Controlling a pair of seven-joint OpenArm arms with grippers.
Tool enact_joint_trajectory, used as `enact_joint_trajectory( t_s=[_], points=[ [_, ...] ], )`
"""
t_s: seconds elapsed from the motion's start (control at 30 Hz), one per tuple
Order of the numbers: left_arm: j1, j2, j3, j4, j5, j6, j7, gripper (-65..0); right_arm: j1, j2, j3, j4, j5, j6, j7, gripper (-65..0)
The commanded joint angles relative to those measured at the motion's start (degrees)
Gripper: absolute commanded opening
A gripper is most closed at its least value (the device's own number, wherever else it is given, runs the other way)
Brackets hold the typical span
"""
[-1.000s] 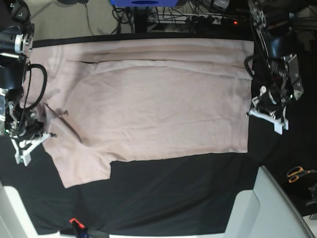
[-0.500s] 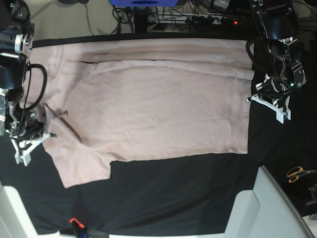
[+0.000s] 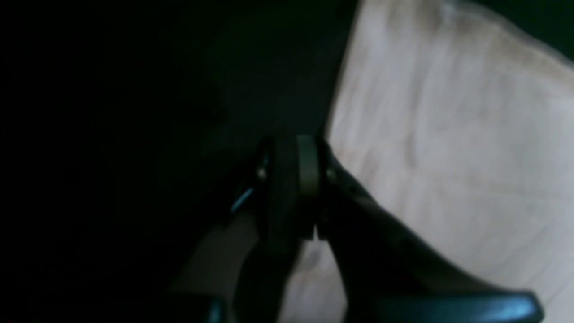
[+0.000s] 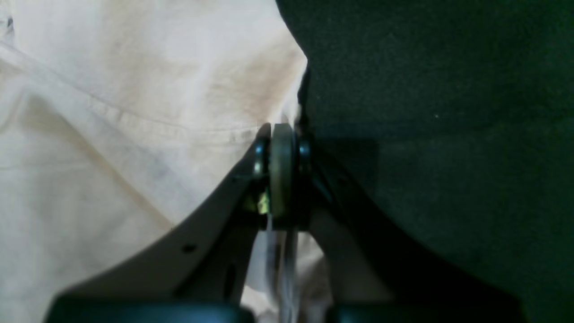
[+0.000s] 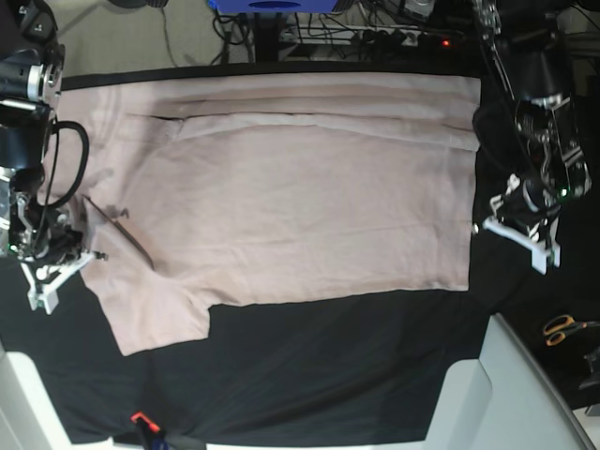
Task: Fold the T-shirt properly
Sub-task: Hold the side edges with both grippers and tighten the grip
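The pale pink T-shirt (image 5: 291,206) lies spread flat on the black table cloth (image 5: 328,366), hem to the right and one sleeve at the lower left. My left gripper (image 5: 485,228) is slightly open just off the hem edge. In the left wrist view its pads (image 3: 308,170) are slightly apart beside the shirt's edge (image 3: 448,134), and I see no cloth between them. My right gripper (image 5: 87,259) is shut at the sleeve's edge. In the right wrist view it (image 4: 281,148) pinches the shirt's border (image 4: 134,112), and gathered cloth shows between the fingers.
Orange-handled scissors (image 5: 562,328) lie at the right edge. A white panel (image 5: 506,394) stands at the lower right and another (image 5: 23,403) at the lower left. A small red item (image 5: 141,418) lies at the front. Cables (image 5: 375,33) run behind the table.
My left gripper has moved down the base view along the hem's right edge, opening slightly. The right arm and the shirt have not moved.
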Motion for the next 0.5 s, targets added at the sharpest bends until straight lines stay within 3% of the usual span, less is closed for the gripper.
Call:
enact_joint_trajectory(
  t_s=[0.0, 0.07, 0.23, 0.3, 0.47],
  points=[
    [-1.9, -1.2, -0.2, -1.1, -0.2, -0.4, -0.8, -56.3, 1.5, 0.9, -0.1, 1.1, 0.4, 0.3, 1.0, -65.0],
    [-4.3, -1.3, -0.2, -4.9, -0.2, -0.4, -0.9, -55.0, 1.5, 0.9, -0.1, 1.0, 0.4, 0.3, 1.0, -65.0],
    [-9.0, -1.0, -0.2, -12.4, -0.2, -0.4, -1.0, -34.1, 1.4, 0.9, -0.1, 1.0, 0.4, 0.3, 1.0, -65.0],
    [-10.1, -0.9, -0.2, -14.3, -0.3, -0.5, -1.1, -28.6, 1.4, 0.9, -0.1, 1.0, 0.4, 0.3, 1.0, -65.0],
    [-12.7, -0.8, -0.1, -19.3, -0.3, -0.6, -1.1, -25.7, 1.4, 0.9, -0.1, 1.0, 0.4, 0.3, 1.0, -65.0]
  ],
)
